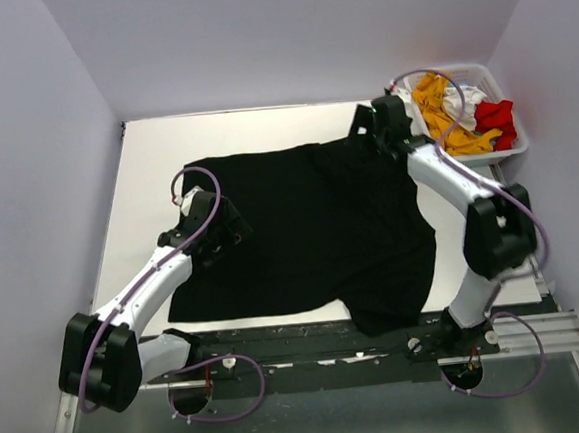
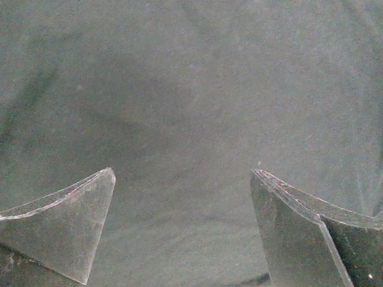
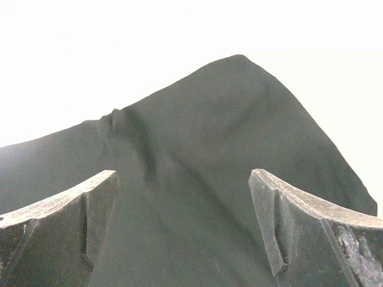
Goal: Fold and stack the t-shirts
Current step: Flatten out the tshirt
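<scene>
You have the black t-shirt [image 1: 311,235] spread out across the white table [image 1: 150,167], mostly flat, with its near right part drooping over the table's front edge. Your left gripper [image 1: 228,226] sits over the shirt's left side, just inside its left edge. Its jaws are spread wide with nothing between them, and its wrist camera shows only dark cloth under both fingers [image 2: 72,227]. You cannot tell from these views whether the fingertips touch the cloth. Your right gripper [image 1: 373,125] is at the shirt's far right corner, jaws likewise wide apart and holding nothing. In its wrist view a pointed flap of the black cloth runs out ahead between the fingers [image 3: 299,221] against the bright table. Just beyond that same far right corner stands the white basket [image 1: 518,144]. In it the orange-yellow t-shirt [image 1: 442,114], the white t-shirt [image 1: 468,100] and the red t-shirt [image 1: 496,120] lie crumpled together, unfolded.
</scene>
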